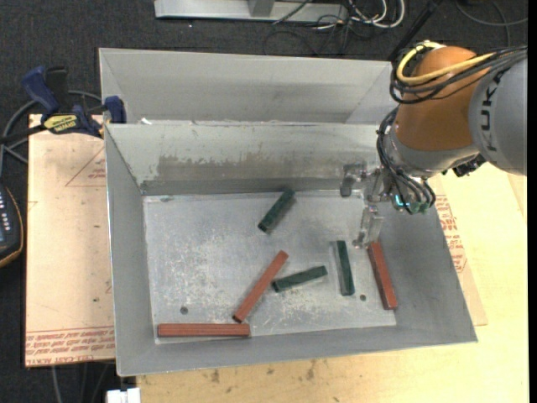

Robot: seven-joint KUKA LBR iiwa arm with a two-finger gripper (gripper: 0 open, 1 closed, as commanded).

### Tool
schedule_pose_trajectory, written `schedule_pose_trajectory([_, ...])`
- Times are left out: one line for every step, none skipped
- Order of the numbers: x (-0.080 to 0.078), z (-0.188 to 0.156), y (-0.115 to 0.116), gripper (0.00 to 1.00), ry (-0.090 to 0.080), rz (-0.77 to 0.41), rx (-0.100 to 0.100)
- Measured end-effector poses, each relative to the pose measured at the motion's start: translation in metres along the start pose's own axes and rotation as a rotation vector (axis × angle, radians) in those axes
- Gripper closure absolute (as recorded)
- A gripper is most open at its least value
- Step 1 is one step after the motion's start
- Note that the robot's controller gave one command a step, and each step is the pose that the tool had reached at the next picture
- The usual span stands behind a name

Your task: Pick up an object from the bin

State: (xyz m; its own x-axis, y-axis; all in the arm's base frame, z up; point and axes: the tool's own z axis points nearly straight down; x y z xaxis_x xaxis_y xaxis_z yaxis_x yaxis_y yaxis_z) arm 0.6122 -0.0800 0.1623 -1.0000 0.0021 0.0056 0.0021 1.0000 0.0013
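My gripper [364, 235] hangs in the right part of the bin, its tip just above the floor. Directly below and right of the tip lies a red-brown bar [383, 274], running towards the front. Its upper end is nearly under the tip. A dark green bar [344, 268] lies parallel to it, just to the left. Nothing shows in the gripper.
A short dark green bar [299, 279] lies further left, beside a slanted red-brown bar [261, 286]. Another dark green bar [276, 211] lies near the back wall, and a red-brown bar [203, 330] lies along the front wall at the left. The arm's orange cover overhangs the right rim.
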Motion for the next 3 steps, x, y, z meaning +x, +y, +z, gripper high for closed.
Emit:
schedule_pose_trajectory([0.037,0.097,0.033,0.00,0.002,0.013,-0.001])
schedule_pose_trajectory([0.118,0.092,0.081,0.00,-0.013,-0.097,0.000])
schedule_pose_trajectory([0.118,0.093,0.080,1.00,-0.008,-0.096,0.001])
